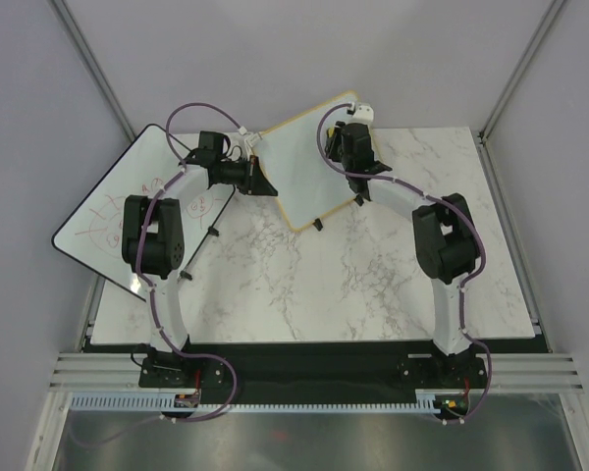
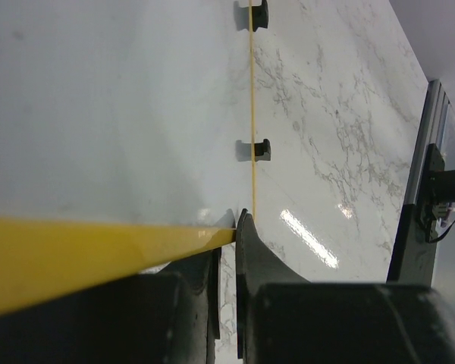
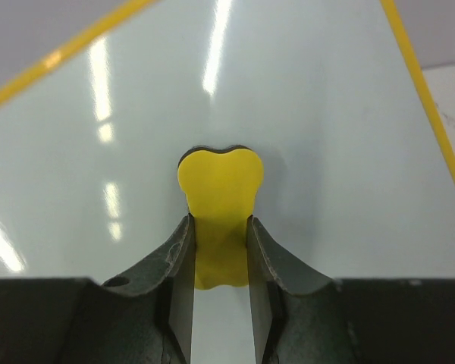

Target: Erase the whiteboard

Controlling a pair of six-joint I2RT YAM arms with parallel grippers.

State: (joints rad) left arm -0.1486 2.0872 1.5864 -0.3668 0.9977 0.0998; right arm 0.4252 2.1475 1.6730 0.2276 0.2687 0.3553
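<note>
Yellow eraser [image 3: 220,186] is pinched btw the right gripper [image 3: 218,227] fingers. Jaws are narrow and tight on its waist, w/ the rounded end poking out past the tips. It looks pressed onto the whiteboard [image 3: 326,144], tho from the wrist cam I can't 100% confirm contact. The surface around it reads clean and glossy, just light reflections, no ink that I can make out.

Moving out: in the top view the right gripper sits over the far-right part of the board, near its far corner. The board lies diamond-wise on the table [image 1: 373,285], w/ that far corner poking past the table's back edge and two black feet [image 1: 317,225] on the near-right edge. Can't tell if it's flat or tipped up.

Left gripper [image 2: 231,227] is clamped on the tan frame [image 2: 98,262] at the board's left side, so prob. the anchor while the other arm wipes.

Key thing imo: nearly all the open surface lies left of and nearer than the eraser, i.e. toward the left gripper. So the next stroke wants to run that way w/o sliding off the frame or bumping the left fingers. Right arm is obv the one to do it. The bigger board [image 1: 98,221] w/ red scribbles sits off left, partly under the left arm, not involved.
</note>
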